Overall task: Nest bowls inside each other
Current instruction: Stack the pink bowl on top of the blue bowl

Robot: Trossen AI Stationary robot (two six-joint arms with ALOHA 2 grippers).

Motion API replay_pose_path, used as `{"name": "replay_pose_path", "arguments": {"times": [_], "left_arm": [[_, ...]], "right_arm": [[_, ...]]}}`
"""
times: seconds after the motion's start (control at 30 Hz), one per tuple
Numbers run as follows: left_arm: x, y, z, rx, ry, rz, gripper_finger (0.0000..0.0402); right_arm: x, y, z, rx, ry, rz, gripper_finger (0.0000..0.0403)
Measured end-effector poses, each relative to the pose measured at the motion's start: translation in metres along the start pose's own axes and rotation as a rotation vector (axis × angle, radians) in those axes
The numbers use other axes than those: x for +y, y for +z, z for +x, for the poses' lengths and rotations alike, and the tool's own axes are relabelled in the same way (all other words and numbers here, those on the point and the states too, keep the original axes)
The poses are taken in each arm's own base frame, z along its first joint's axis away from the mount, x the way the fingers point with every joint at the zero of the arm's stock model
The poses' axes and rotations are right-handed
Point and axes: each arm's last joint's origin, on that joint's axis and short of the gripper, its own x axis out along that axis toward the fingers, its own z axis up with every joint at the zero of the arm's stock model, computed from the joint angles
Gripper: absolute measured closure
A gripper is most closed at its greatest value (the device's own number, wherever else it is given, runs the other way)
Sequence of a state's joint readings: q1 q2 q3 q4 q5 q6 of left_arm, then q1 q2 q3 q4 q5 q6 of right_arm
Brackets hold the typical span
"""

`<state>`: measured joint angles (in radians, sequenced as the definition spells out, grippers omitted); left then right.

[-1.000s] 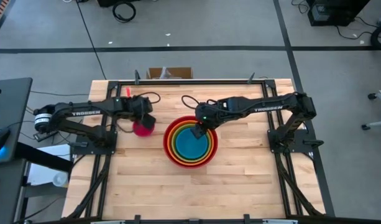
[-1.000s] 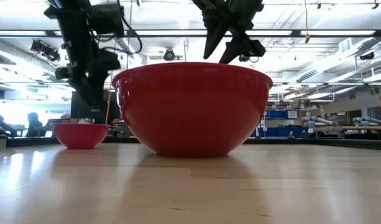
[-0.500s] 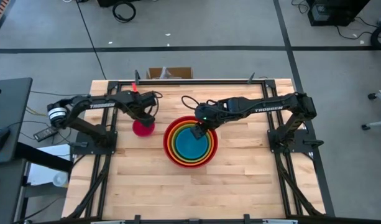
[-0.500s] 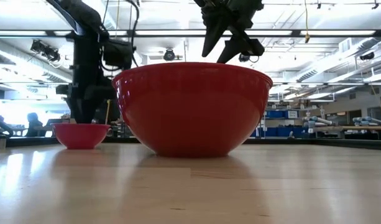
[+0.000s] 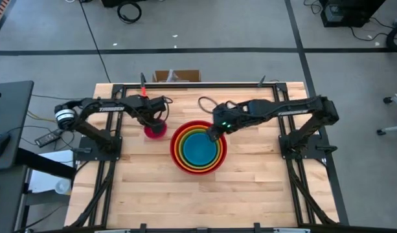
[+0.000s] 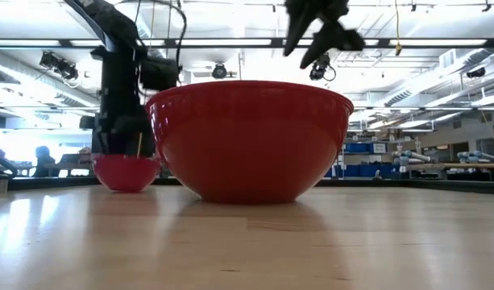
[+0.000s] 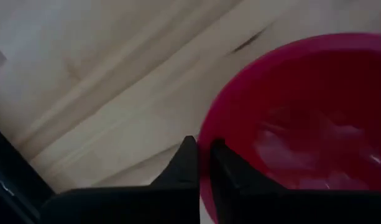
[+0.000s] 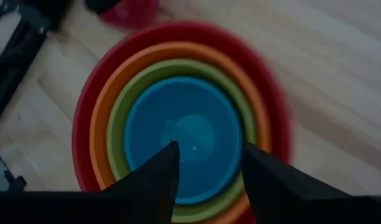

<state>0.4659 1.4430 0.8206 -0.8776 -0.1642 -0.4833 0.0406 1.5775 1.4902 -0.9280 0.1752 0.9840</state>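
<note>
The small magenta-pink bowl (image 5: 155,130) (image 6: 126,171) stands on the wooden table just left of the big red bowl (image 5: 177,152) (image 6: 251,141). My left gripper (image 5: 151,122) (image 7: 204,163) points down at its far left rim and is shut on it. The red bowl holds the orange bowl (image 8: 103,93), the lime green bowl (image 8: 119,106) and the blue bowl (image 5: 201,149) (image 8: 178,124), nested. My right gripper (image 5: 215,133) (image 8: 206,155) (image 6: 323,36) hovers open above the stack's far edge and touches nothing. My left gripper pinches the pink bowl's rim (image 7: 207,140) at the bowl's far left side, one finger (image 7: 230,174) inside the bowl and the other finger (image 7: 183,168) outside. The fingers come from above, pointing down. The bowl's bottom (image 6: 126,188) is at the table top.
A cardboard box (image 5: 177,76) sits beyond the table's far edge. Black frame rails (image 5: 204,85) run around the table. Bare wood (image 5: 204,200) fills the near half. The pink bowl stands close to the red bowl's left wall.
My left gripper has come down over the pink bowl's rim and shut on it. The bowl has slid a little toward the red bowl. My right gripper has risen and drawn toward the table's right, still open.
</note>
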Motion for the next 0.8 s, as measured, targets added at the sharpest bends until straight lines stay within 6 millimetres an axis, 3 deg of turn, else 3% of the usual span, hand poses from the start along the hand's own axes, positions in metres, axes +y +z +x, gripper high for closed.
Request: {"name": "replay_pose_path", "arguments": {"times": [0.1,0.23,0.37,0.47,0.6,0.8], "left_arm": [[-0.002,-0.001,-0.027,-0.061,-0.037,0.001,0.0389],[-0.014,0.004,-0.084,-0.277,-0.174,0.040,0.0391],[-0.045,0.011,-0.139,-0.575,-0.355,0.224,0.0391],[-0.071,0.014,-0.164,-0.745,-0.447,0.352,0.0392],[-0.102,0.020,-0.154,-0.732,-0.454,0.421,0.0393],[-0.145,0.022,-0.105,-0.568,-0.400,0.497,0.0393]], "right_arm": [[-0.012,0.000,-0.026,-0.052,-0.039,0.017,0.0231],[-0.032,0.001,-0.051,-0.118,-0.128,0.027,0.0232],[-0.049,0.010,-0.062,-0.149,-0.188,0.068,0.0232],[-0.056,0.016,-0.064,-0.160,-0.201,0.082,0.0232],[-0.061,0.021,-0.065,-0.165,-0.204,0.090,0.0232],[-0.061,0.021,-0.066,-0.155,-0.192,0.088,0.0232]]}}
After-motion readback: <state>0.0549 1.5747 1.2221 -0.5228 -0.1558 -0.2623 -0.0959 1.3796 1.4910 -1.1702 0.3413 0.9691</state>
